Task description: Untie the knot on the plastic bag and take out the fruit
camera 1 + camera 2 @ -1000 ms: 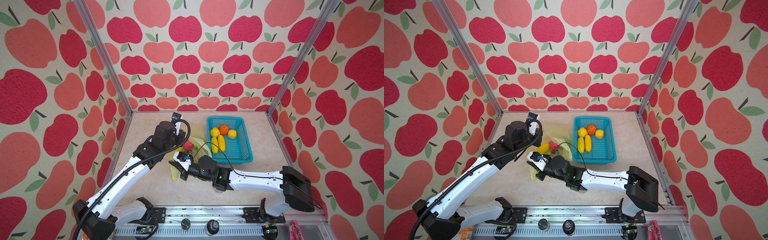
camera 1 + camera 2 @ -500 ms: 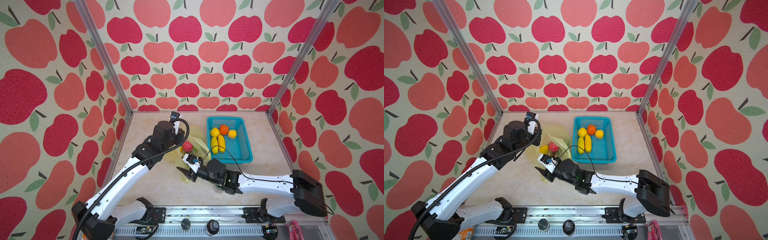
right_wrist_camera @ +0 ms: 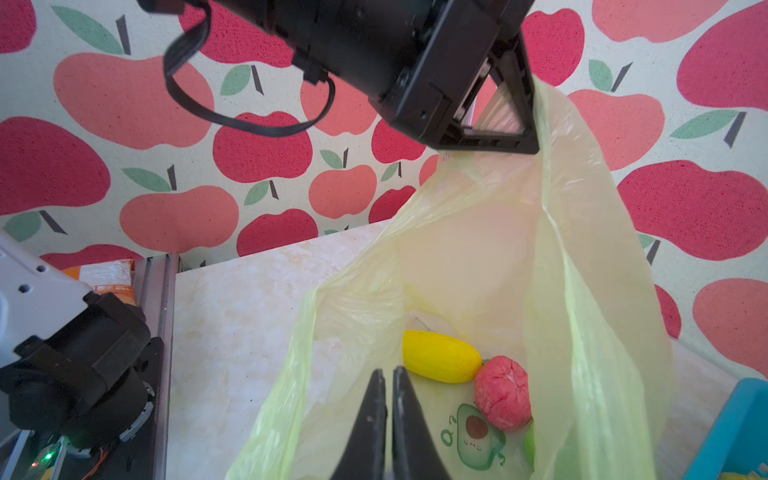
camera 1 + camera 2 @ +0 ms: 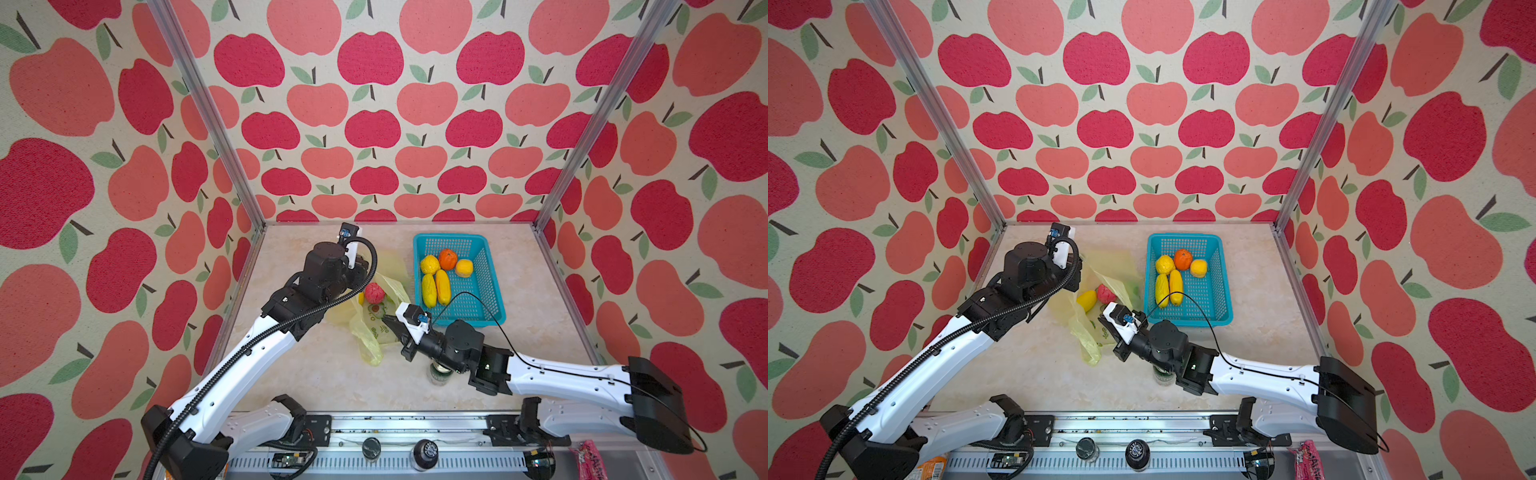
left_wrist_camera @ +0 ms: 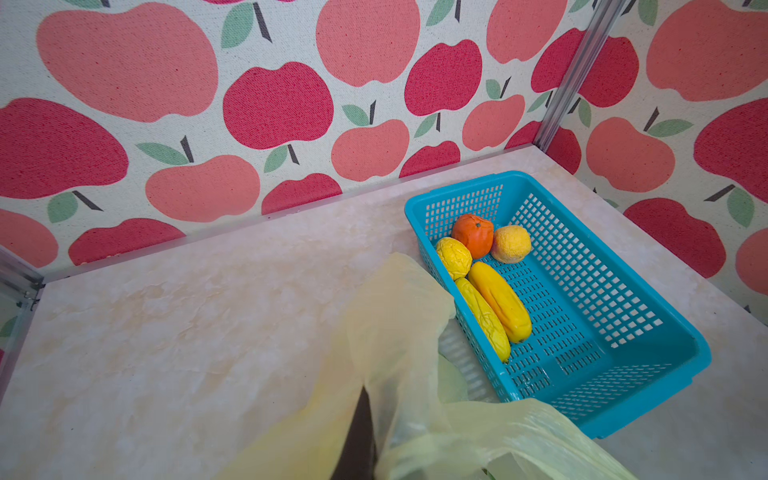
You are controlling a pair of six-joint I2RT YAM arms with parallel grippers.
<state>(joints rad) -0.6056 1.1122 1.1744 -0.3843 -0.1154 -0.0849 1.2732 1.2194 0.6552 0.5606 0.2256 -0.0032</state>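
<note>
The plastic bag (image 4: 376, 330) (image 4: 1084, 328) is pale yellow, and its mouth stands open toward my right wrist camera. My left gripper (image 5: 376, 415) (image 3: 498, 124) is shut on the bag's upper edge (image 5: 395, 332) and holds it up. Inside lie a long yellow fruit (image 3: 440, 361) (image 4: 1086, 300), a pink-red fruit (image 3: 503, 392) (image 4: 374, 293) and a sliver of green fruit (image 3: 528, 444). My right gripper (image 3: 386, 374) (image 4: 385, 319) is shut and empty, with its tips at the bag's mouth near the yellow fruit. No knot shows; a loose handle (image 4: 370, 353) trails on the table.
A turquoise basket (image 4: 492, 309) (image 5: 665, 374) to the right of the bag holds a lemon (image 4: 429, 264), an orange (image 4: 448, 259), a yellow-orange fruit (image 4: 464, 268) and two long yellow ones (image 4: 435, 289). A green can (image 4: 438, 372) stands under my right wrist. An orange packet (image 3: 104, 278) lies off the table's left front edge.
My right gripper has drawn back to the right, out of the bag's lower folds, and its jaws have opened and shut again. My left gripper still holds the bag up.
</note>
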